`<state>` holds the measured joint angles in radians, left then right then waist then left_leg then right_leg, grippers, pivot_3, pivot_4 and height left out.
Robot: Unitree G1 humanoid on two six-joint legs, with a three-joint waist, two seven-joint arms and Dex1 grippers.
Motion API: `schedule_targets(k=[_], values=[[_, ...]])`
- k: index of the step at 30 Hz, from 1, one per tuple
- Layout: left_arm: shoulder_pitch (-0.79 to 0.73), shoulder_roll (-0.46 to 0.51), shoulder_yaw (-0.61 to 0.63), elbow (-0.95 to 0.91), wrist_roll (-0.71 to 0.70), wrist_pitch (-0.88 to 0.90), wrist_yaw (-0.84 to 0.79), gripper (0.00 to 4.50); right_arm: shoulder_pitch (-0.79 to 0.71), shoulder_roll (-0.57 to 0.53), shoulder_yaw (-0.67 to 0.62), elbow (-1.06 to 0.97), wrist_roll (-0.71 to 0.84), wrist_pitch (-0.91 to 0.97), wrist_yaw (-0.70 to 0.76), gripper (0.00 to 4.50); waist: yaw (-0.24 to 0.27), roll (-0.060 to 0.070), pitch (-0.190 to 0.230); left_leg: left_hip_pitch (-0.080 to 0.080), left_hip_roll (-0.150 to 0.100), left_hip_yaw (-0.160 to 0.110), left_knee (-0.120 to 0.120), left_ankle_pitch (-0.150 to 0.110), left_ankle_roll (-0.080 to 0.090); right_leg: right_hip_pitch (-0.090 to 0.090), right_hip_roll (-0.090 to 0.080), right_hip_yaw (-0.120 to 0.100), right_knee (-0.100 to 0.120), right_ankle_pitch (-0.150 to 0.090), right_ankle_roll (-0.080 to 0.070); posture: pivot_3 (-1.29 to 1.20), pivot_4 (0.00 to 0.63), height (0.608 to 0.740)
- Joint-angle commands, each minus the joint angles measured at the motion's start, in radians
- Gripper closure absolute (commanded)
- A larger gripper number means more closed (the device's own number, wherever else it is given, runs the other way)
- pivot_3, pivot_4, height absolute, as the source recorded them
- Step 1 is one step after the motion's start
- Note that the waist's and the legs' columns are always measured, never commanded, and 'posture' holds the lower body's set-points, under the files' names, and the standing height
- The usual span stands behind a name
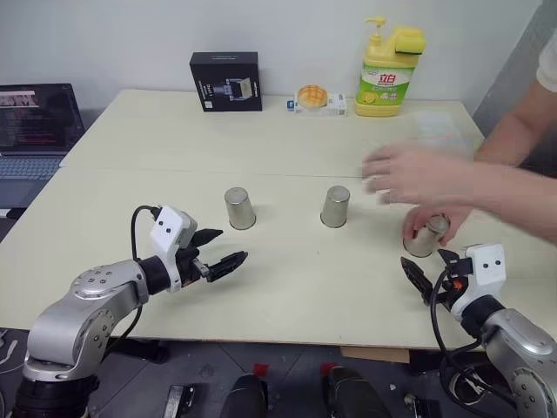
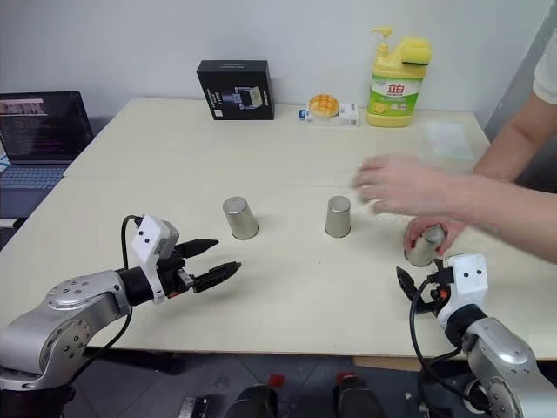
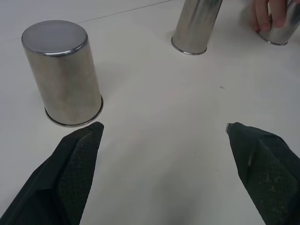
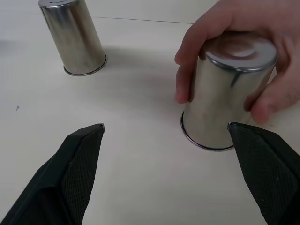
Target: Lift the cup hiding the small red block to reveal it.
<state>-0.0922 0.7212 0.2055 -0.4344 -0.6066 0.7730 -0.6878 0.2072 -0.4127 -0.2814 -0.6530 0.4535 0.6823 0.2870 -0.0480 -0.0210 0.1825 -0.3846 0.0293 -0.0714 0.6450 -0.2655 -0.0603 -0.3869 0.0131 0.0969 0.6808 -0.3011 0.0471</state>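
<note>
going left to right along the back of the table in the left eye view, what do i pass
laptop → black box → round orange item in a packet → yellow-green soap bottle

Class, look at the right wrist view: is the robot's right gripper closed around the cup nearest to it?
No: the right gripper stands open and apart from the cup, which a person's hand grasps.
</note>
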Motion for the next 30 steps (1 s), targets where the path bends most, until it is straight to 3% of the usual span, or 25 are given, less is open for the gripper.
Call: schedule_targets(k=[1,30], values=[[-0.006,0.015,0.025,-0.022,0.0,-0.024,-0.007,0.0,-0.001,0.004,-0.003,-0.033,0.002,-0.021,-0.002,0.03,0.0,0.0,0.0,0.0,0.0,0.0,0.0,0.0,0.0,0.0,0.0,0.0,0.0,0.0,0.0,0.0,0.15,0.74],[0.022,0.011,0.046,-0.058,-0.013,-0.015,0.007,0.0,-0.041,-0.026,0.027,-0.007,0.0,-0.028,0.035,0.03,0.0,0.0,0.0,0.0,0.0,0.0,0.0,0.0,0.0,0.0,0.0,0.0,0.0,0.0,0.0,0.0,0.15,0.74]])
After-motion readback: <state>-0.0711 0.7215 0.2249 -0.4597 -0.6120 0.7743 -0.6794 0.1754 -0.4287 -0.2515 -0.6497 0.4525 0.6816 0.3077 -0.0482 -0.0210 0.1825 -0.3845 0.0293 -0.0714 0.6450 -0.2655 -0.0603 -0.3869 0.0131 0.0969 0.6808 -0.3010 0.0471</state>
